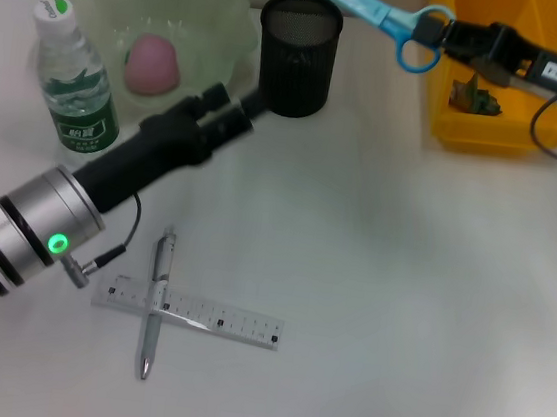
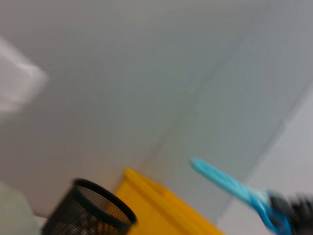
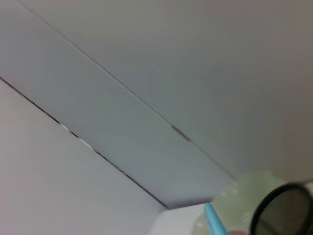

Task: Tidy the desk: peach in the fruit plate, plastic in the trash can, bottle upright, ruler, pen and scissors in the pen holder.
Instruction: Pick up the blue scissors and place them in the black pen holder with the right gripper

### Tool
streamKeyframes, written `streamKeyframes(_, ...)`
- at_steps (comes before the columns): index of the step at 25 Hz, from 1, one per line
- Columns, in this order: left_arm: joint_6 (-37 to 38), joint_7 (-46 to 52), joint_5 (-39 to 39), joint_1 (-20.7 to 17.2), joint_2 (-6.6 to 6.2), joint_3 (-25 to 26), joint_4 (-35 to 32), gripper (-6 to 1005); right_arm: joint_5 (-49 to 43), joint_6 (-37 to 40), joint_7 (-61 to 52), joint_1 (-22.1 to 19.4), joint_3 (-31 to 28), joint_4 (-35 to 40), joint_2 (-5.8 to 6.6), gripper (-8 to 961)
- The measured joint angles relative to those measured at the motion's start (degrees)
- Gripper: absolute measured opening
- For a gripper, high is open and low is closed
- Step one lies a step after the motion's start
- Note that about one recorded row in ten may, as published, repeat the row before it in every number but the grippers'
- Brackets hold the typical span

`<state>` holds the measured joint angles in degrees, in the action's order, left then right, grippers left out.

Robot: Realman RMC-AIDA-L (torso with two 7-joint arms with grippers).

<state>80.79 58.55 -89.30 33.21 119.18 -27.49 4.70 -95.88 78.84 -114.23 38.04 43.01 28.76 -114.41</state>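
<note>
My right gripper (image 1: 447, 39) is shut on the blue scissors (image 1: 381, 15) by their handles, holding them in the air just right of the black mesh pen holder (image 1: 297, 54), blades pointing over its rim. The scissors also show in the left wrist view (image 2: 234, 192) and the right wrist view (image 3: 213, 221). My left gripper (image 1: 255, 103) is open in the air by the holder's near left side. A pink peach (image 1: 152, 63) lies in the green fruit plate (image 1: 211, 10). The water bottle (image 1: 75, 80) stands upright at the left. A clear ruler (image 1: 189, 312) and a silver pen (image 1: 156, 300) lie crossed on the desk.
A yellow trash can (image 1: 513, 94) stands at the back right with crumpled plastic (image 1: 475, 95) inside, under my right arm. White desk lies between the ruler and the bin.
</note>
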Motion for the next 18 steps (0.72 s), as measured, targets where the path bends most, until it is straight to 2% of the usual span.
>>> streamKeyframes(1,0.06,-3.17,-0.01,0.09,0.0,-1.81,-0.04,796,-1.53,-0.37,-0.37,0.66,-0.05,0.92,0.73,120)
streamKeyframes(2,0.06,-3.17,-0.01,0.09,0.0,-1.81,-0.04,795,-1.53,-0.37,-0.37,0.66,-0.05,0.92,0.73,121)
streamKeyframes(3,0.07,-5.11,-0.01,0.13,0.0,-3.16,-0.26,795,-4.08,-0.59,-1.64,2.07,-0.21,2.18,2.08,122)
streamKeyframes(4,0.12,-8.09,0.0,0.11,-0.01,-6.02,-1.34,795,-4.08,-0.59,-1.64,2.07,-0.21,2.18,2.08,123)
streamKeyframes(6,0.15,-9.08,0.0,-0.01,-0.01,-7.24,-2.14,795,-8.83,-0.65,-4.57,4.98,-0.24,3.75,3.93,125)
streamKeyframes(7,0.16,-9.56,0.0,-0.19,-0.01,-8.16,-2.87,795,-10.73,-0.65,-5.77,6.02,-0.25,4.32,4.39,127)
streamKeyframes(8,0.11,-9.73,0.0,-0.35,-0.02,-8.56,-3.3,795,-10.73,-0.65,-5.77,6.02,-0.25,4.32,4.39,128)
streamKeyframes(9,-0.1,-9.84,0.01,-0.68,-0.01,-8.77,-3.73,794,-14.71,-0.65,-8.29,8.14,-0.26,5.29,5.02,129)
streamKeyframes(11,-0.25,-10.0,0.07,-1.05,-0.01,-8.61,-3.88,794,-18.79,-0.65,-10.29,10.75,-0.26,5.76,5.51,131)
streamKeyframes(12,-0.25,-10.0,0.07,-1.05,-0.01,-8.61,-3.88,794,-18.79,-0.65,-10.29,10.75,-0.26,5.76,5.51,132)
streamKeyframes(14,-0.29,-10.15,0.18,-1.27,-0.01,-8.52,-3.9,794,-24.95,-1.12,-13.13,14.61,-0.03,6.03,5.94,134)
streamKeyframes(15,-0.29,-10.15,0.18,-1.27,-0.01,-8.52,-3.9,794,-24.95,-1.12,-13.13,14.61,-0.03,6.03,5.94,135)
streamKeyframes(16,-0.3,-10.17,0.18,-1.27,-0.01,-8.52,-3.91,793,-29.23,-1.77,-15.01,16.97,0.18,6.21,6.04,136)
streamKeyframes(18,-0.3,-10.17,0.18,-1.27,-0.01,-8.52,-3.91,793,-31.03,-2.2,-15.75,18.08,0.21,6.23,6.03,138)
